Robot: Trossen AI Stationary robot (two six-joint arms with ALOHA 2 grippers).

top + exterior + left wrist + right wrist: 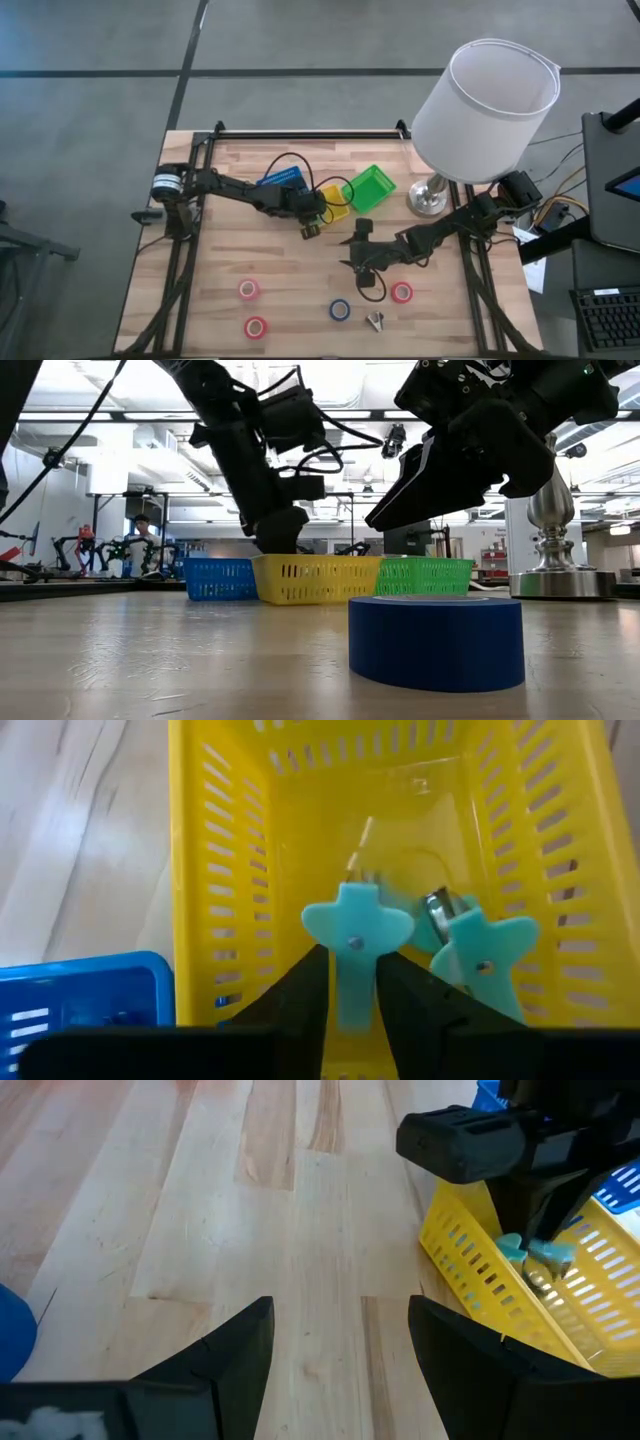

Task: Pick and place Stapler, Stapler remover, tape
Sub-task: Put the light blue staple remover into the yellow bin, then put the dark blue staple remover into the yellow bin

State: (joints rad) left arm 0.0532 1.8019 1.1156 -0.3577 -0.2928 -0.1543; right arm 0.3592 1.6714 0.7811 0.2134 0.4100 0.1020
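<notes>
Teal-handled staple remover [400,935] is hanging inside the yellow bin [210,870], one handle sitting between the left fingers [352,982], which are parted slightly, so the drop-off step seems underway. Next, widening and lifting clear looks needed, while the right fingers [340,1350] are gaping empty over the counter [200,1200] beside that bin.

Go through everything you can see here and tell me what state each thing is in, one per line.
Left gripper: over the yellow bin, teal staple remover between its fingers.
Right gripper: open, empty, above bare table.
Blue bin: upright.
Green bin: upright, skewed.
Blue tape: flat on the table.
Pink-red tape rolls: three, flat, apart.
Lamp: upright.
</notes>
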